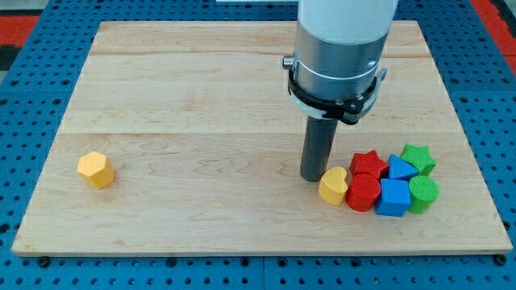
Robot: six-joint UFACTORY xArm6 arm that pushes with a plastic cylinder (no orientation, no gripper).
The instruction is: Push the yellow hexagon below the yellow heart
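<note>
No claw is carried by this arm, so no clenched or released state can be told; only a straight dark rod is seen, and my tip (313, 178) is set down on the desk (201, 89) just to the left of the yellow heart (332, 186), close enough that contact cannot be ruled out. To the heart's right a tight cluster is packed: a red star (368, 162), a red cylinder (363, 193), two blue blocks (393, 198) (400, 168), a green star (418, 157) and a green cylinder (423, 194). The yellow hexagon (96, 170) is found well apart, near the desk's left edge. The task is judged barely begun: the hexagon must yet be reached and pushed across to a spot beneath the heart.
</note>
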